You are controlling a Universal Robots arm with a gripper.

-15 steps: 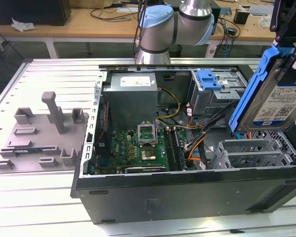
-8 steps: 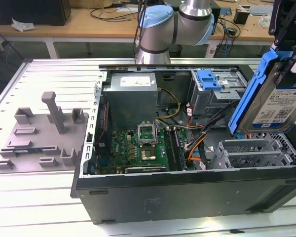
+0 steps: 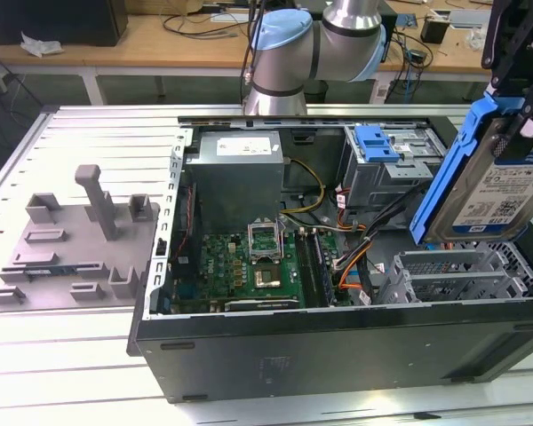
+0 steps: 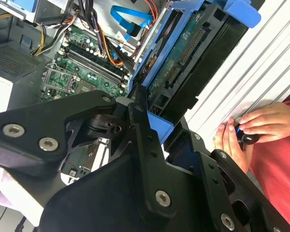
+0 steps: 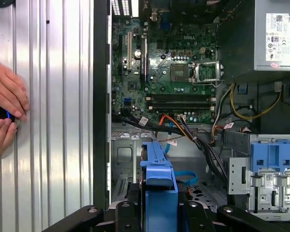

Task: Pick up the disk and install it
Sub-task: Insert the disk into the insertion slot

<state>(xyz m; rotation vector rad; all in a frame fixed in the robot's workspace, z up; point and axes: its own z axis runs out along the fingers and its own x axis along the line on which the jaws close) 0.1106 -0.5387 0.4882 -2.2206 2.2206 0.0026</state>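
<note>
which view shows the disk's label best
The exterior view: the disk hangs tilted with its white-and-blue label facing that camera. The first wrist view shows its blue frame edge-on; the second wrist view shows its circuit-board side.

The disk [image 3: 497, 200] is dull metal framed in smooth blue plastic.

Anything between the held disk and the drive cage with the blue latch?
No hard obstacle shows. The pincer holds the disk above the case, clear of the drive cage. A cable bundle crosses the open space beside the cage and may snag.
</note>
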